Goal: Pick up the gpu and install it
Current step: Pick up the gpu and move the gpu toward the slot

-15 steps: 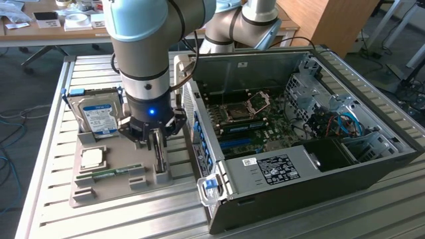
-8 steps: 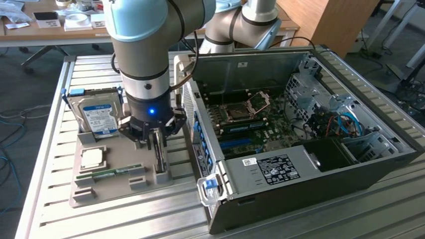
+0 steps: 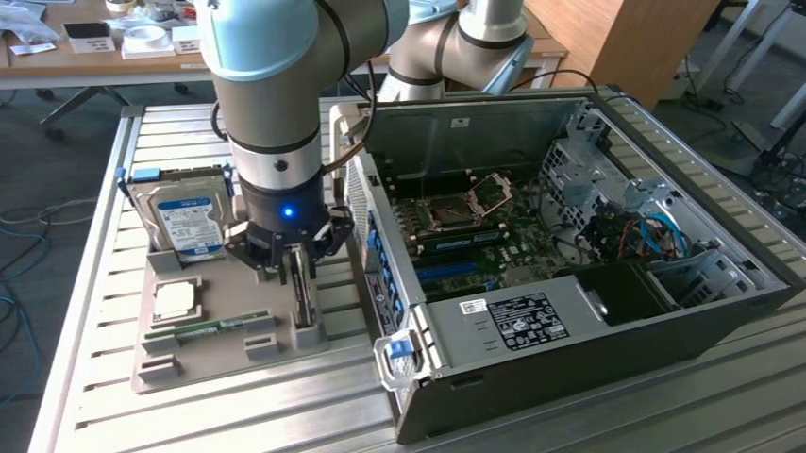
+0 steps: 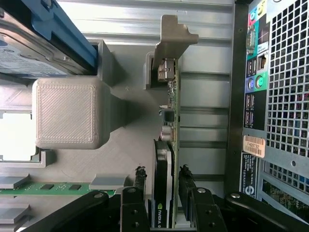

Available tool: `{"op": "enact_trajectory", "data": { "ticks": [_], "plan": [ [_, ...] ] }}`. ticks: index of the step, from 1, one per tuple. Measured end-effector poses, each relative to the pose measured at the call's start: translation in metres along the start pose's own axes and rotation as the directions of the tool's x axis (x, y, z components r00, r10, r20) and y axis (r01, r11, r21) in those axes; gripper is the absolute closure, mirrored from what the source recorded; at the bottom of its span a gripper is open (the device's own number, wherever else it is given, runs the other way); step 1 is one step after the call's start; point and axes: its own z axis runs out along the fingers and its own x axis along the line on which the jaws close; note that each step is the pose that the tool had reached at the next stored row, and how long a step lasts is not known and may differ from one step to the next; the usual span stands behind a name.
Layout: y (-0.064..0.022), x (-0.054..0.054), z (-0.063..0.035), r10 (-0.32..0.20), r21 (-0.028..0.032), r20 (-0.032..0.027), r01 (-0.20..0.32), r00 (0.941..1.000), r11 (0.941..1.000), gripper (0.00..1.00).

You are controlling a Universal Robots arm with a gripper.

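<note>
The gpu [image 4: 163, 164] is standing on its long edge in a slot of the grey printed holder [image 4: 125, 159]. Its dark face and green board edge are showing toward me, and its pale metal bracket [image 4: 173, 36] is sitting at the end farthest from my fingers [image 4: 140, 181].

I am hovering over the card with my gripper [image 3: 293, 266], straddling it near one end. My jaws are partly open, one finger on each side, and I am gripping nothing. A clear gap is showing on the dark-face side. On the board side the pad is sitting just beside the card, and I cannot tell whether it is touching.

In the exterior view the gpu [image 3: 302, 302] is standing along the holder's [image 3: 214, 363] right-hand edge. Further toward the exterior view's left, a narrow green memory stick [image 3: 208, 328] is standing on its long edge in its own slot. A square processor chip [image 3: 176, 298] is lying just behind it. A silver hard drive [image 3: 187, 222] with a blue-white label is standing upright in a blue caddy at the back of the holder.

To the exterior view's right, the open computer case [image 3: 705, 311] is lying on its side just beside the holder, its motherboard [image 3: 466, 226] facing up. Its ported rear panel [image 4: 253, 82] is facing the card. Everything is resting on a slatted metal table [image 3: 189, 415].
</note>
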Motion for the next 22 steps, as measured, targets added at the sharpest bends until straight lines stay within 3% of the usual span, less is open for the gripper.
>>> {"op": "enact_trajectory", "data": {
  "ticks": [22],
  "plan": [
    [-0.0001,0.0005,0.0020,0.000,0.0000,0.0000,0.000,1.0000,1.0000,0.59]
  ]
}}
